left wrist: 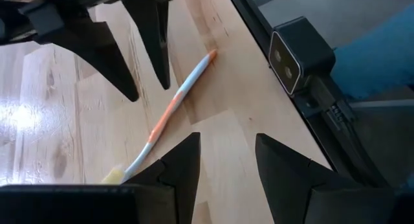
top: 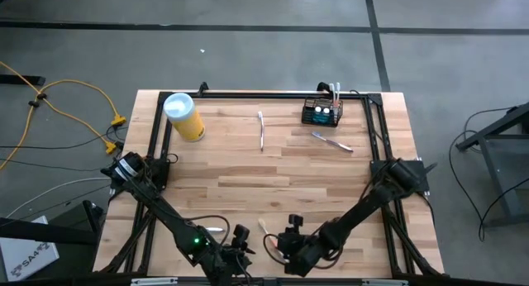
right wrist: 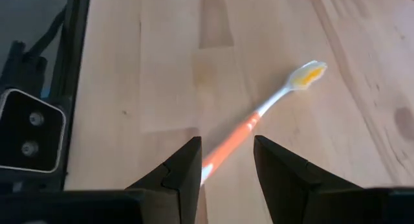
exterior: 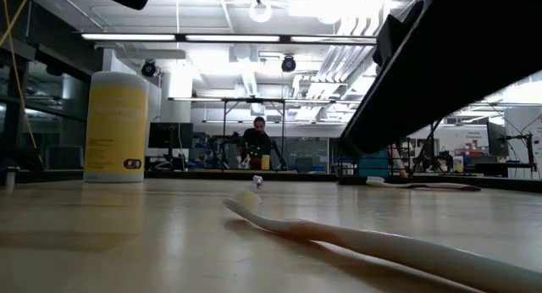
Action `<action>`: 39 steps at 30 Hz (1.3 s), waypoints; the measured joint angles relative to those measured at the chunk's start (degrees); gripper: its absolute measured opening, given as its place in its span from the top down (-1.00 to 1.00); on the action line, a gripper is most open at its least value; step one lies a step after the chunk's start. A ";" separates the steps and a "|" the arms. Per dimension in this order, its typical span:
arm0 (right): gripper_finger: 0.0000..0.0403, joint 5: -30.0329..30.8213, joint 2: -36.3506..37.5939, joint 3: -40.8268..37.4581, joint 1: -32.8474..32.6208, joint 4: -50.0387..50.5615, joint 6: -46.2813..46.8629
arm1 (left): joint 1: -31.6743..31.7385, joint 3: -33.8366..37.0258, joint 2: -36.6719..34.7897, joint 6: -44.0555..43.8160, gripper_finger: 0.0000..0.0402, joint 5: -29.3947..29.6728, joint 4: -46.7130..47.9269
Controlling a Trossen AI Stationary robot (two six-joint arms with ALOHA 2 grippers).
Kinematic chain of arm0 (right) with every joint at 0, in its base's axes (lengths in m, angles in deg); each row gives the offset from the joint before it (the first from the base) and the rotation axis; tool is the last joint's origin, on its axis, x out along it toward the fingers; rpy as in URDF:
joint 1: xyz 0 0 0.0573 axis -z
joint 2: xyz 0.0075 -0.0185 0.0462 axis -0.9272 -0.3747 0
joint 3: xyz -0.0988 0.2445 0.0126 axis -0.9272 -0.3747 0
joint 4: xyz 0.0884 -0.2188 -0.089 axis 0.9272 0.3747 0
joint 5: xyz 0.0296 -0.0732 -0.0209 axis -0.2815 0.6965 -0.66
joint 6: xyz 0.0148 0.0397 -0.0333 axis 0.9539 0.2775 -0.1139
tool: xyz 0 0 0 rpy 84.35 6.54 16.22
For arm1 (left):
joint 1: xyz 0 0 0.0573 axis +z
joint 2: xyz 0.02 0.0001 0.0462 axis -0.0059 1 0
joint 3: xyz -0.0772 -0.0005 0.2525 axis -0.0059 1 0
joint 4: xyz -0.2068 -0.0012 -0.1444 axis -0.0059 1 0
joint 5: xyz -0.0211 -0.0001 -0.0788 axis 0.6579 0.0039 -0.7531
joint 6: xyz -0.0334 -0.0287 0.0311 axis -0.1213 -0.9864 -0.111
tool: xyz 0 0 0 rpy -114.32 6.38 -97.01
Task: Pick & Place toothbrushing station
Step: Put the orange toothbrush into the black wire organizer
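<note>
Both arms sit low at the bottom centre of the high view, and neither holds anything. The left pincer [left wrist: 226, 162] has its fingers apart over bare wood, with an orange-and-white toothbrush [left wrist: 173, 107] lying just ahead of it. The right pincer [right wrist: 226, 160] is also spread, hanging above the handle of that same toothbrush without closing on it. The step in hand looks like lining up for a first grasp; no pick has been made yet.

The next move, as I judge it, calls for the right pincer to drop around the thin handle and close squarely, since it lies flat on the desk [top: 248, 166].

The basket [top: 321, 112] stands at the upper right of the high view, near the desk's far edge, well apart from both arms. It is small, black, wire-mesh, upright, with something already standing in it.
</note>
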 joint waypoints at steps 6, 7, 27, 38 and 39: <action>0.34 0.20 -0.72 0.48 0.02 0.16 2.61 | 0.02 0.02 0.00 -1.21 0.30 0.00 0.00; 0.34 0.22 -0.72 0.48 0.00 0.44 2.82 | 0.02 0.02 0.00 -1.31 0.30 -0.01 0.01; 0.34 -1.37 -4.44 0.45 1.73 -0.49 5.55 | 0.02 0.04 0.03 -3.21 0.30 -0.11 0.17; 0.34 -2.68 -3.49 0.42 2.05 -3.28 5.34 | 0.04 0.04 0.04 -3.21 0.30 -0.11 0.20; 0.34 -2.91 -3.34 0.41 2.06 -3.37 5.42 | 0.02 0.04 0.04 -3.21 0.30 -0.11 0.20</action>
